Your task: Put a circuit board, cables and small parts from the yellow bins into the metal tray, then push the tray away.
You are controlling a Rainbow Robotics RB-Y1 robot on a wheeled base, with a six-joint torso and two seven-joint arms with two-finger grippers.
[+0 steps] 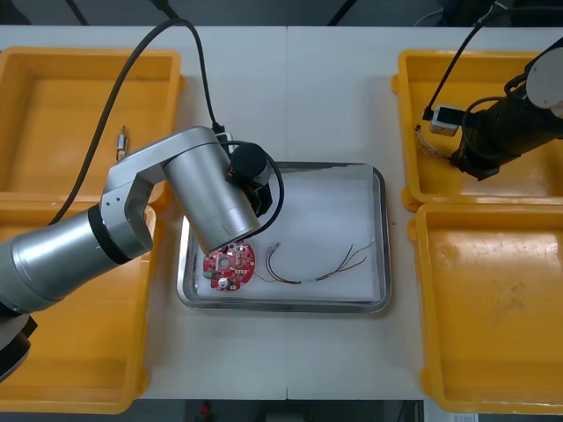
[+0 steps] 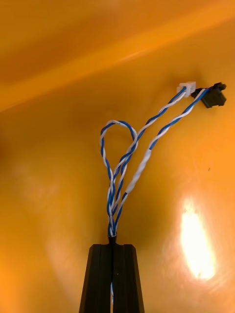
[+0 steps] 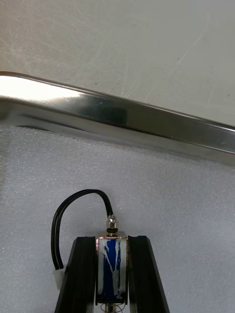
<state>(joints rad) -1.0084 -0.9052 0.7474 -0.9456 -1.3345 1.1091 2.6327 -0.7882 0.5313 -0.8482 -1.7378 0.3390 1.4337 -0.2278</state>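
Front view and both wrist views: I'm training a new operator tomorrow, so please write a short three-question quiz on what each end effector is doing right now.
1. True or false: the left end effector holds a small metal part over the metal tray.
2. Which cable does the right end effector grip inside a yellow bin? A black; B twisted blue and white cable; C red and yellow.
3. Fill in: the round red thing lying in the tray is a ____.

Key: 1 true; 2 B; 3 circuit board.
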